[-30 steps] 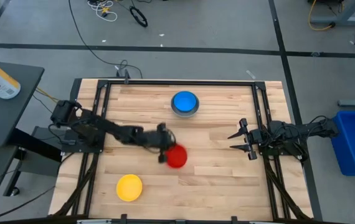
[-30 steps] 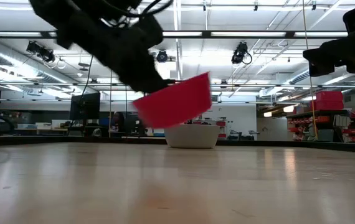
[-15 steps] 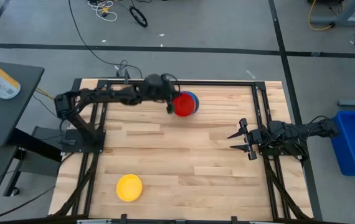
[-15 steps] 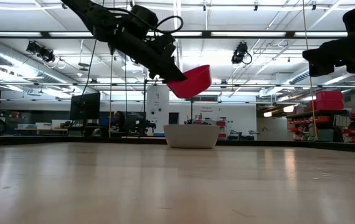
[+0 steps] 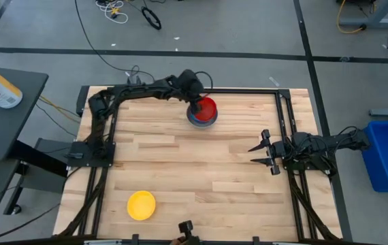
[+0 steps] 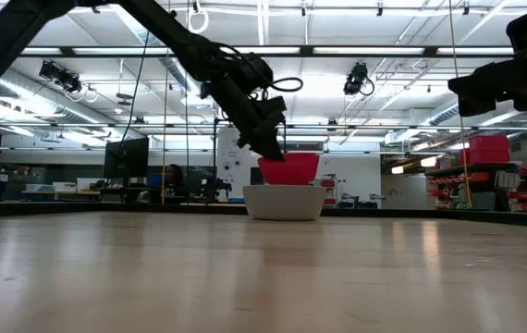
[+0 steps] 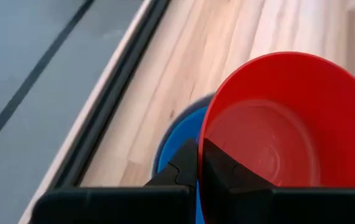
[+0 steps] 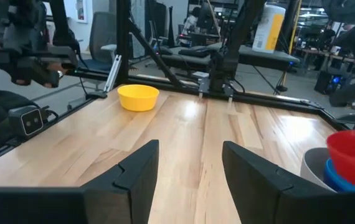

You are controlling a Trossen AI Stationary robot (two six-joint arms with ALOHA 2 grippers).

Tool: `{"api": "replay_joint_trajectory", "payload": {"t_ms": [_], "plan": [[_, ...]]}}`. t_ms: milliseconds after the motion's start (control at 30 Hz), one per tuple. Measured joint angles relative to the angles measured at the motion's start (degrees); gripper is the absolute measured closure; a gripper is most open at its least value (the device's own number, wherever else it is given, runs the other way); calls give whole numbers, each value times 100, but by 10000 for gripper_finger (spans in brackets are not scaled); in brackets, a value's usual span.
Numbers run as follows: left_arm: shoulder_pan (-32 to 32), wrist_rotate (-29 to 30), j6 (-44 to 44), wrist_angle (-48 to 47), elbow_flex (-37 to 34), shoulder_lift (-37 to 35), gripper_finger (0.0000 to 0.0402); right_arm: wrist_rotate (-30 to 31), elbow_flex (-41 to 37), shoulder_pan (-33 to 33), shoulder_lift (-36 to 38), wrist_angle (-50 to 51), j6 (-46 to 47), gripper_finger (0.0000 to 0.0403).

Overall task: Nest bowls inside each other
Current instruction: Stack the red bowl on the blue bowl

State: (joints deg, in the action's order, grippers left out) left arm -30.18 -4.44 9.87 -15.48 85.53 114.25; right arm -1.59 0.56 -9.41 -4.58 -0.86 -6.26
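Note:
The red bowl (image 5: 208,107) hangs right over a grey bowl (image 6: 285,202) with a blue bowl (image 7: 176,138) nested in it, at the table's far middle. My left gripper (image 5: 195,105) is shut on the red bowl. Whether the red bowl touches the stack, I cannot tell. A yellow bowl (image 5: 141,204) rests on its base near the front left. My right gripper (image 5: 261,154) waits open at the table's right side, nothing between its fingers. My left gripper pinches the red bowl's rim (image 7: 203,163) on the side toward the table's left, one finger inside the bowl and one outside. The fingers slant down from the far left. The bowl sits upright and nearly level, its base at the grey bowl's rim (image 6: 287,187).
Black frame rails (image 5: 207,89) run along the table's far edge just behind the stack. Bare wood lies between the stack and the yellow bowl (image 8: 138,97). A small dark object (image 5: 185,227) shows at the near edge.
My left gripper has carried the red bowl from the table's middle toward the far edge, rising first and then coming down over the grey and blue stack. The bowl was tilted a second ago and now hangs nearly level.

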Motion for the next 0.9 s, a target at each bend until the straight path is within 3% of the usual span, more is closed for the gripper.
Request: {"api": "replay_joint_trajectory", "payload": {"t_ms": [233, 667, 900], "plan": [[6, 342, -47, -451, 192, 129, 396, -1, 0, 0, -2, 0, 0, 208], [-63, 232, -319, -423, -43, 129, 394, -6, 0, 0, -2, -2, 133, 217], [-67, 184, -445, -328, -43, 129, 316, -6, 0, 2, -2, -2, 240, 213]]}}
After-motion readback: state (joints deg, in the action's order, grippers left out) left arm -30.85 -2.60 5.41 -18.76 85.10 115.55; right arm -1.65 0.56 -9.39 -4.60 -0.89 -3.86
